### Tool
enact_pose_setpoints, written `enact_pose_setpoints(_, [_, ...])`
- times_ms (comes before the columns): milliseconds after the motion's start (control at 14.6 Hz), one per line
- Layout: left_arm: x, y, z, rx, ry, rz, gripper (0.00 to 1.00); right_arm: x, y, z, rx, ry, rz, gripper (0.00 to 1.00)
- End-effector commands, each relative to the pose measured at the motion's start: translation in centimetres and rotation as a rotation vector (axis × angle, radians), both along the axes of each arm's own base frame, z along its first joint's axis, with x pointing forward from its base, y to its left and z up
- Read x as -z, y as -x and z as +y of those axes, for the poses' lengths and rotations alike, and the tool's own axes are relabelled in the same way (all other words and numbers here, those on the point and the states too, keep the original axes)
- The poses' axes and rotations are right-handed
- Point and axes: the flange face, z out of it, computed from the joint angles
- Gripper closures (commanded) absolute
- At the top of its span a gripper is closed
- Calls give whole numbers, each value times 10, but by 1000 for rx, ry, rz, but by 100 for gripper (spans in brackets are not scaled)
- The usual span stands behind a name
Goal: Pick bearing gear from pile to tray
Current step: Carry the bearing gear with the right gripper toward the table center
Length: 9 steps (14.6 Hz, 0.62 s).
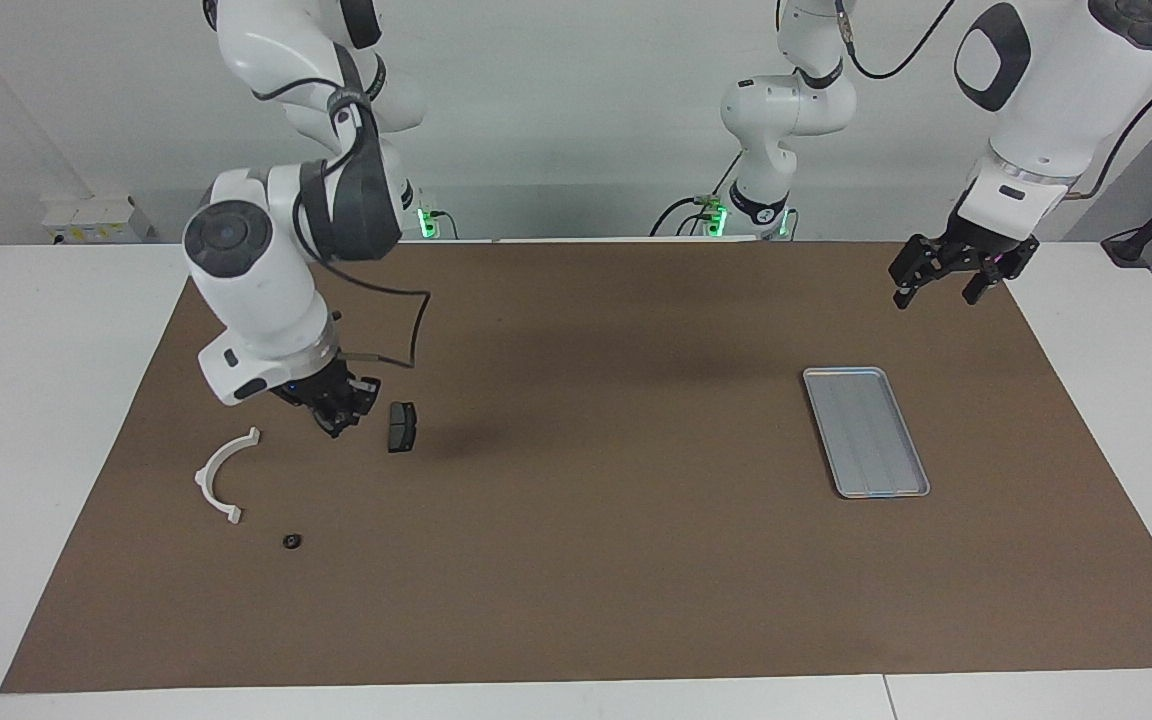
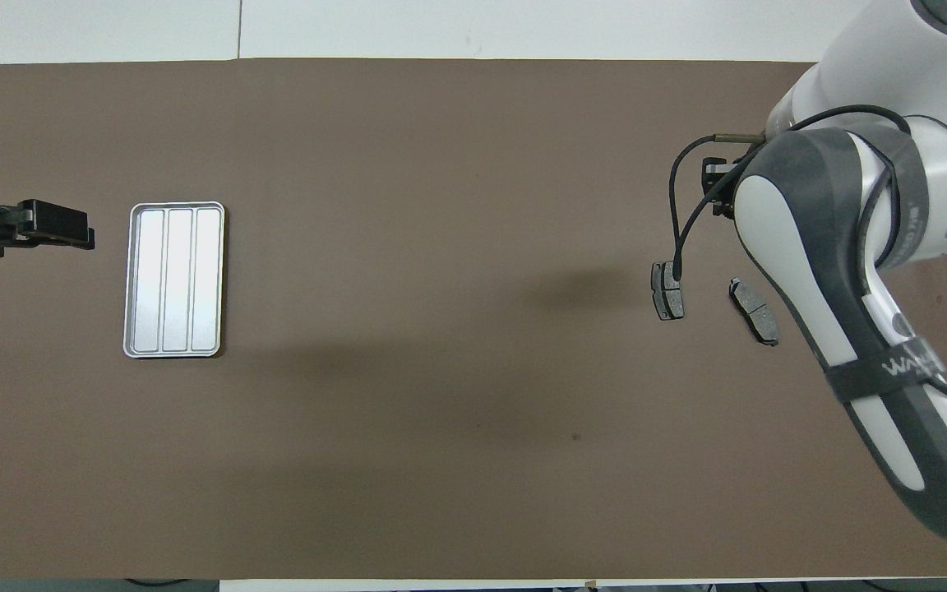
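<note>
The right pincer (image 1: 341,418) moves well above the pile at the right arm's end of the worktop (image 1: 576,560), where one brake pad (image 1: 402,427) lies; I cannot tell how its fingers stand. A second brake pad (image 2: 754,310) lies nearer the robots. Farther out sit the white half-ring bracket (image 1: 224,472) and one tiny black ring (image 1: 291,541), likely the bearing gear. It looks light, rigid and smooth, so I would nip it across its outer rim. The tray (image 1: 866,432) lies bare at the left arm's end. The left pincer (image 1: 946,280) waits above with fingers apart. The arm's strap (image 2: 893,366) carries lettering I cannot read fully.
</note>
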Motion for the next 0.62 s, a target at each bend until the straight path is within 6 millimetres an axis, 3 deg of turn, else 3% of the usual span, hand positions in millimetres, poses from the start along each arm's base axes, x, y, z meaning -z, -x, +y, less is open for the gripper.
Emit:
enact_pose_setpoints(0, [-3,11,2,-23,0,1,0,-24,29,49,137,-45,20,100])
enact_pose_setpoints(137, [-4,10,6,-32,0,-6,0,-28,50,111,220,-36,22,100])
enact_pose_setpoints(273, [-4,8,0,-26,1,-11,0,-31,69,162,331,-41,26,100])
enact_pose_setpoints(342, [-5,7,-3,-55,4,-24,0,-41,74,183,395,-84,35,100])
enact_pose_setpoints(547, [-3,6,-4,-138,12,-36,0,-25,88,264,453,-95,16,100])
